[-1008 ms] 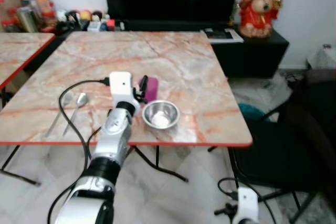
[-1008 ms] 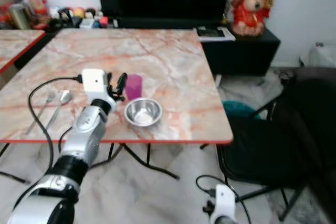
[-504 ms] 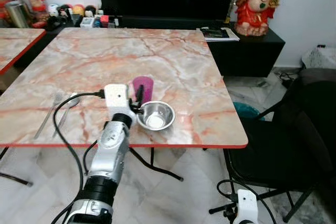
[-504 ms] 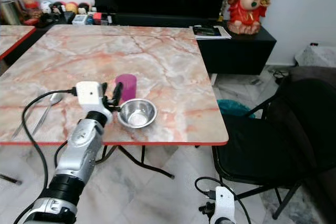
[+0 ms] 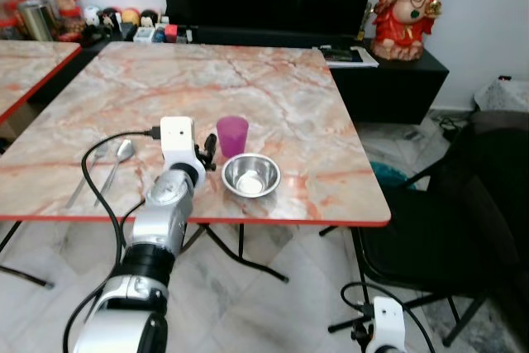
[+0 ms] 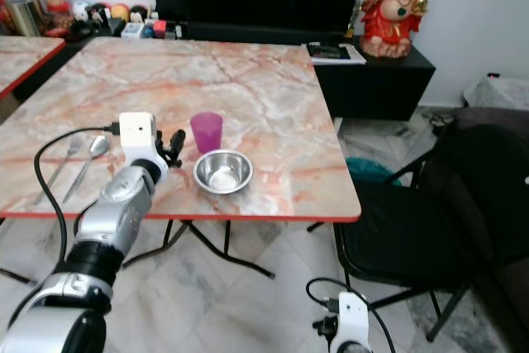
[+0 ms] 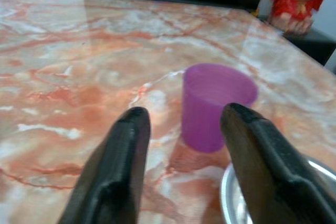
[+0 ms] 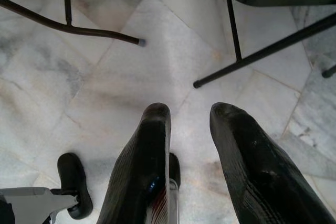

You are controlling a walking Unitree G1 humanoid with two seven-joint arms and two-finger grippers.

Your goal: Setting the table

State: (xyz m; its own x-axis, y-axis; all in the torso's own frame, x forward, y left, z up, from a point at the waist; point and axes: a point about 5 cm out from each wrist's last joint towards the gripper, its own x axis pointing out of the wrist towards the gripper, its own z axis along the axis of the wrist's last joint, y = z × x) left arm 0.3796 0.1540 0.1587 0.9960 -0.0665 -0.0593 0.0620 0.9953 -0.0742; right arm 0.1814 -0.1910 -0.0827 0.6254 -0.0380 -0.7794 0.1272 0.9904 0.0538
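Jaws parted and empty: from the head views the left gripper [image 5: 208, 153] hangs low over the marble table [image 5: 273, 88], just beside the purple cup [image 5: 232, 135], which stands upright right behind the steel bowl [image 5: 251, 175]; a spoon [image 5: 116, 163] and fork [image 5: 85, 173] lie well to the robot's left. Along the left wrist view, the cup sits ahead of the two black fingers [image 7: 118, 169], off toward one of them (not centred), so a careless sweep or closing could, I judge, tip it into the bowl. Right wrist view: the right gripper [image 8: 189, 145] hangs idle over the floor, fingers apart.
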